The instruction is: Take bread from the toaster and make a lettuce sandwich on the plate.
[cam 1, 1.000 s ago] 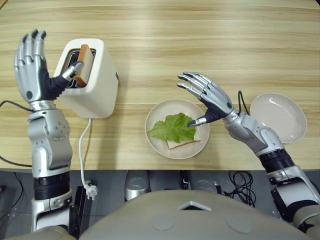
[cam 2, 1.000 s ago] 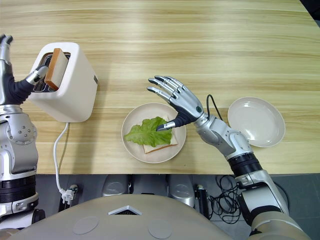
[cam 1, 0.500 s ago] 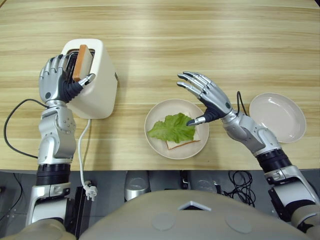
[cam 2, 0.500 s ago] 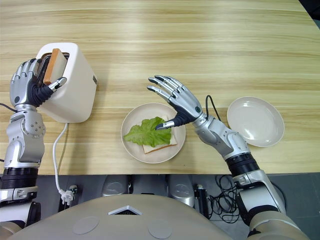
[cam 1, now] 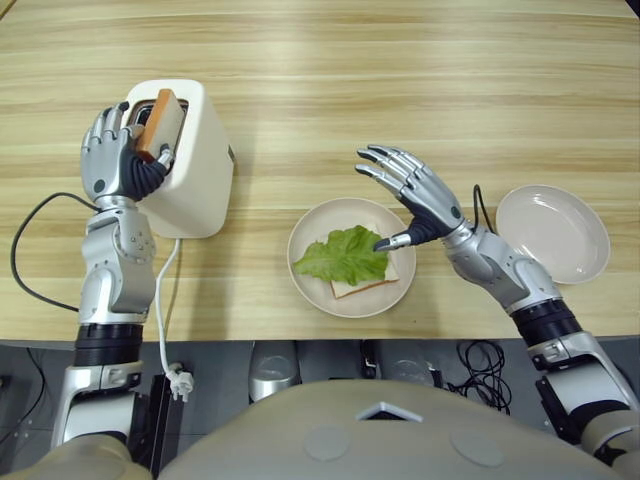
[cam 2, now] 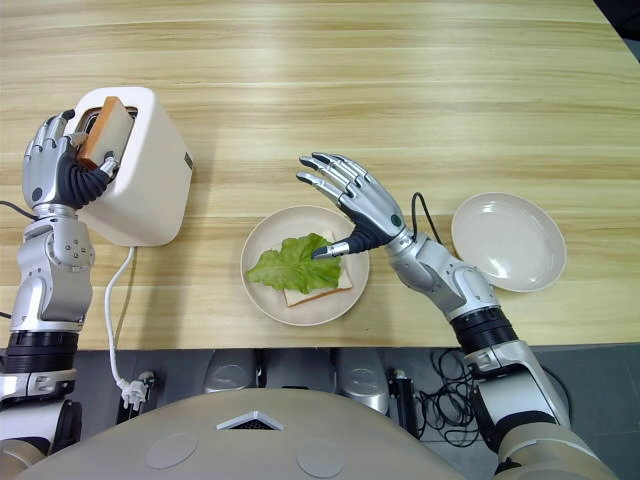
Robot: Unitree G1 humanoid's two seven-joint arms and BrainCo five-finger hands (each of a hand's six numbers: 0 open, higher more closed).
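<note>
My left hand [cam 1: 118, 160] has come down from where it stood raised and open beside the toaster a second ago, and its fingers now curl around the browned bread slice [cam 1: 160, 122] that stands tilted in the slot of the cream, rounded plastic toaster [cam 1: 195, 170]. The slice is gripped, but its lower part is still in the slot. The toaster sits at the left of the pale striped wooden tabletop [cam 1: 400, 80], and its white power cord [cam 1: 162, 300] trails off the near edge. Near the middle, the cream round plate [cam 1: 310, 285] carries a white bread slice [cam 1: 390, 275] with a green ruffled lettuce leaf [cam 1: 343, 257] lying over it. My right hand [cam 1: 415, 195] has barely shifted. It hangs over the plate's right side with its fingers spread wide, holding nothing, its thumb tip close to the leaf's right edge. A second, bare cream plate [cam 1: 552, 233] lies further right, apart from the first.
</note>
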